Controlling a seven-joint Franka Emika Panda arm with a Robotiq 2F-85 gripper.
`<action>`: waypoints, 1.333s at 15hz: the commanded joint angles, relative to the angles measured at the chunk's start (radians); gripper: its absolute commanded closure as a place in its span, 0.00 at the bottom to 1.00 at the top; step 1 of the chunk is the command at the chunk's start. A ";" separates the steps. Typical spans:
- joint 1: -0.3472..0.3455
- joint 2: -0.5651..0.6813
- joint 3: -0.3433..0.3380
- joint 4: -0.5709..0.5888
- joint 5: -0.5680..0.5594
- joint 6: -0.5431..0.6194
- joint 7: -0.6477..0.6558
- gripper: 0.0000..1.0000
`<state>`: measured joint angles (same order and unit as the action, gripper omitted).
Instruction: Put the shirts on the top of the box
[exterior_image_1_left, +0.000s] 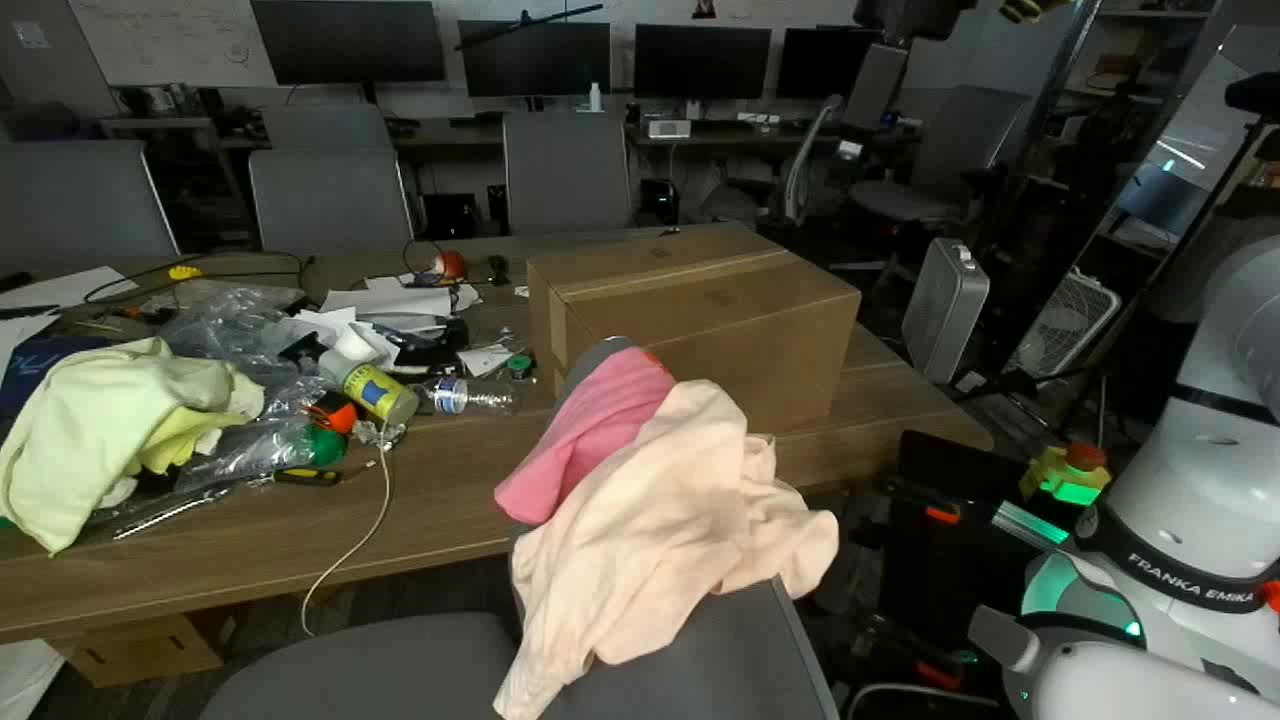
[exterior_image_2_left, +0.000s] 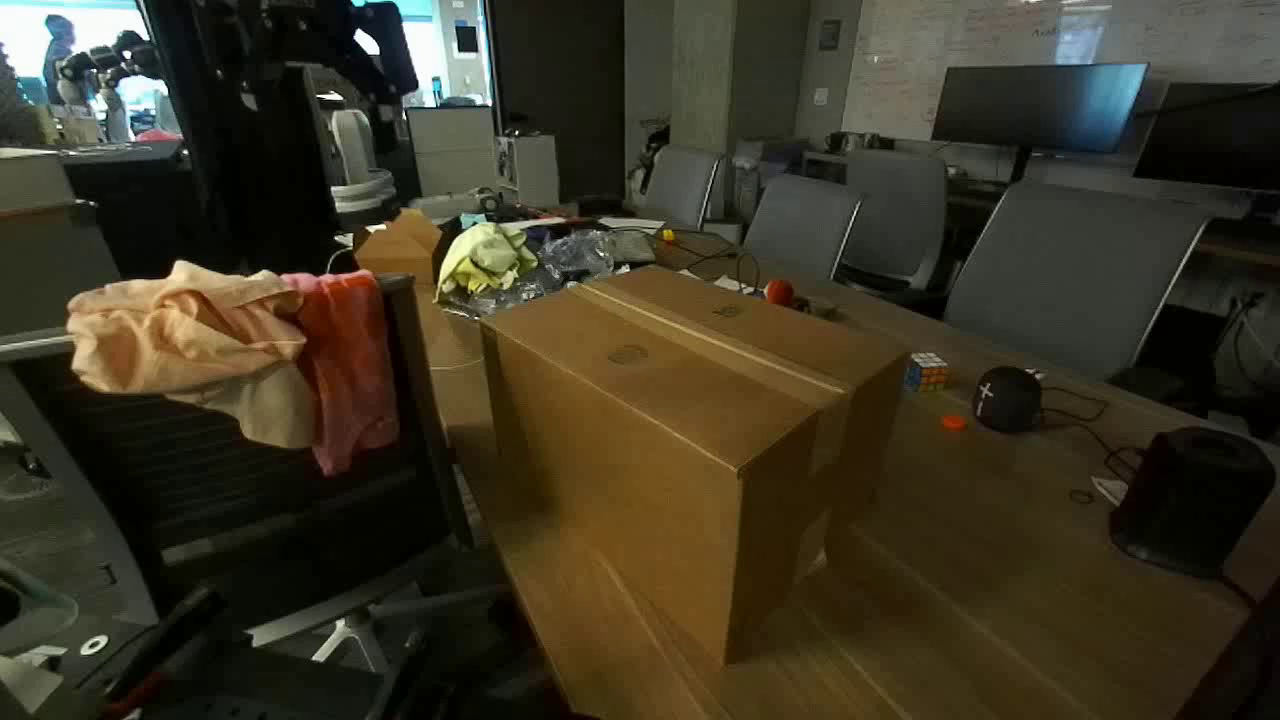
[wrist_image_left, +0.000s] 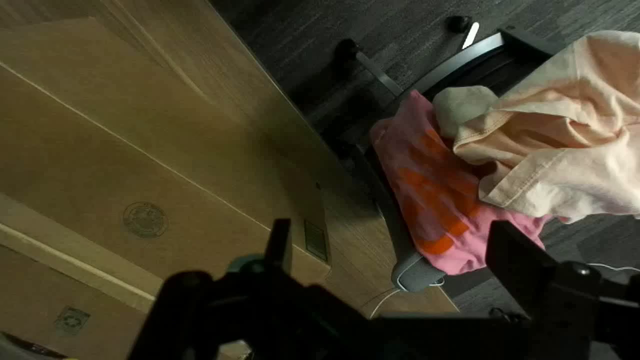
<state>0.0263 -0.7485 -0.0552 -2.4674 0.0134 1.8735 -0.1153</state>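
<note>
One wooden desk (exterior_image_1_left: 460, 505) carries the box (exterior_image_2_left: 640, 450), whose flat, taped top (exterior_image_2_left: 690, 355) looks a steady resting place. Beside the box, a peach shirt (exterior_image_2_left: 190, 345) and a pink shirt (exterior_image_2_left: 350, 370) drape over a chair (exterior_image_2_left: 230, 510), presumably for easy pinching; the jaws gape wide, empty.

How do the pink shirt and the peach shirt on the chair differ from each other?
The pink shirt bears an orange print; the peach shirt shows none. The peach shirt lies partly over the pink shirt. More cloth shows of the peach shirt than of the pink shirt. Both are draped over the chair back.
</note>
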 joint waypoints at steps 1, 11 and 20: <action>-0.004 0.000 0.003 0.006 0.002 -0.001 -0.002 0.00; 0.007 0.057 0.044 0.061 -0.024 -0.036 0.009 0.00; 0.084 0.235 0.191 0.162 -0.075 -0.061 0.006 0.00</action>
<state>0.0796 -0.5865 0.1056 -2.3762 -0.0261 1.8463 -0.1135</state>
